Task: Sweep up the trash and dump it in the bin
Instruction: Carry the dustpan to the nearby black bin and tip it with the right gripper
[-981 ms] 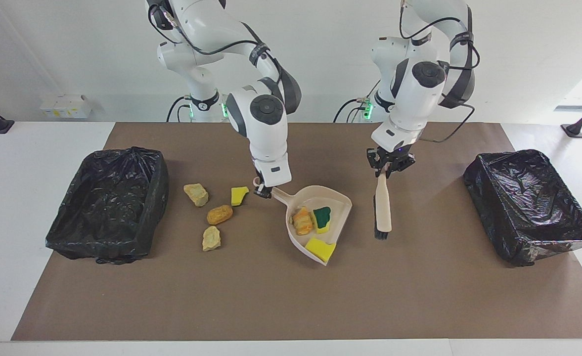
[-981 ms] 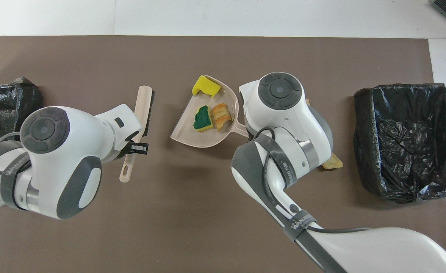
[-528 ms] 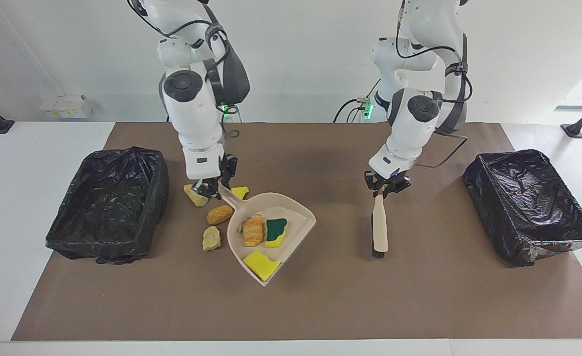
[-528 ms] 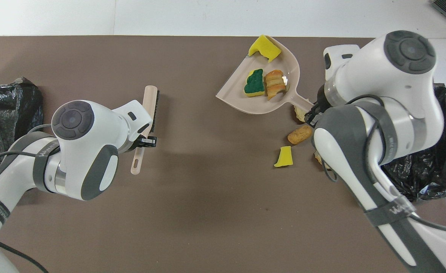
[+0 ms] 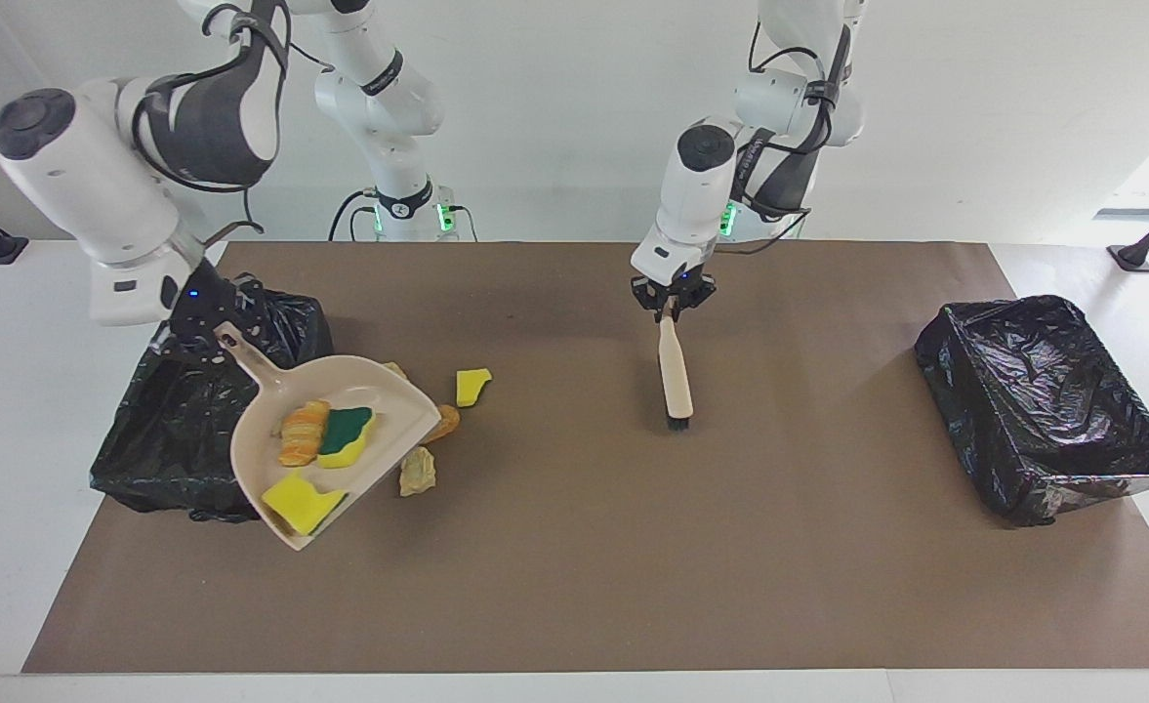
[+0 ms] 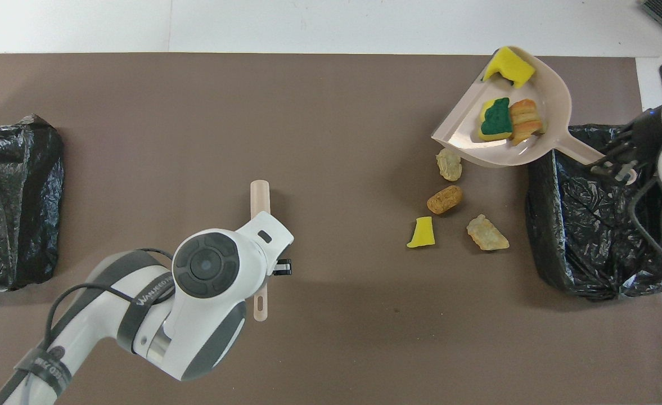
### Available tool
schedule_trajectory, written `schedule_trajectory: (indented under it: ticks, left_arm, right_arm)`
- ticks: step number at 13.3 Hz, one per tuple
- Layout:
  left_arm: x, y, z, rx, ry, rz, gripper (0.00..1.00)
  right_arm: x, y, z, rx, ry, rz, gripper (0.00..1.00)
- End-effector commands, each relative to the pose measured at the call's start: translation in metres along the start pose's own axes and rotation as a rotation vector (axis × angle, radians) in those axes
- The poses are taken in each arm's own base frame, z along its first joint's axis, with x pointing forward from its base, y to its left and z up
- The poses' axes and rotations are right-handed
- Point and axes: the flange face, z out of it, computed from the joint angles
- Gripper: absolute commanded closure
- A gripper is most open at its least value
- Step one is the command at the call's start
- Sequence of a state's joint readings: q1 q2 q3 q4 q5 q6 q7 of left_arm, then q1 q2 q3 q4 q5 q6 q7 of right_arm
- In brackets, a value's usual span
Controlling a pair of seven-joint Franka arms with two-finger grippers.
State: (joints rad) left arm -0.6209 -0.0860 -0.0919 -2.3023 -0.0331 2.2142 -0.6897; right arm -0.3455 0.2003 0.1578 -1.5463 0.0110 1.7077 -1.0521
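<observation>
Holding the dustpan (image 5: 340, 434) by its handle above a bin (image 5: 208, 410), right gripper (image 5: 205, 332) clamped; three trash pieces aboard, undumped. Four pieces (image 6: 444, 199) lie unswept on the mat beside that bin. Left gripper (image 5: 673, 300) clamps the brush (image 5: 675, 376) mid-table.

A white wall (image 5: 554, 117) rises above a white table (image 5: 8, 391) with brown mat (image 5: 633, 566)

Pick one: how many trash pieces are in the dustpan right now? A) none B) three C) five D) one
B: the dustpan carries the plain yellow sponge chunk, the green-faced sponge chunk and the orange bread-like lump; the other pieces lie on the mat.
</observation>
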Motion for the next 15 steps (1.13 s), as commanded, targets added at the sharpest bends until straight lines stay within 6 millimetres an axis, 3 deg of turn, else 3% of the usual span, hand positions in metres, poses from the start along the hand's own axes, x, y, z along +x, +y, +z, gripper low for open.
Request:
schedule_trajectory:
  ticks: [1, 4, 7, 9, 10, 11, 15]
  left_arm:
    - [-0.074, -0.011, 0.006, -0.053, 0.080, -0.044, 1.00]
    - [-0.114, 0.002, 0.005, -0.068, 0.085, -0.063, 1.00]
    - [-0.127, 0.005, 0.016, -0.077, 0.088, -0.045, 1.00]
    - [-0.129, 0.005, 0.023, -0.076, 0.087, -0.039, 1.00]
    - [-0.130, 0.005, 0.023, -0.076, 0.087, -0.039, 1.00]
    - [-0.129, 0.005, 0.024, -0.074, 0.085, -0.040, 1.00]
    - [-0.126, 0.002, 0.026, -0.070, 0.083, -0.048, 0.99]
  right_arm:
    - [-0.052, 0.024, -0.010, 0.002, 0.007, -0.036, 1.00]
    - [-0.120, 0.051, -0.017, -0.056, -0.115, -0.108, 1.00]
    - [-0.172, 0.061, -0.029, -0.083, -0.214, -0.212, 1.00]
    - [-0.179, 0.065, -0.025, -0.099, -0.324, -0.296, 1.00]
    - [-0.179, 0.068, -0.012, -0.104, -0.363, -0.344, 1.00]
    - [-0.175, 0.067, -0.001, -0.119, -0.397, -0.381, 1.00]
    - [-0.141, 0.061, -0.002, -0.162, -0.550, -0.496, 1.00]
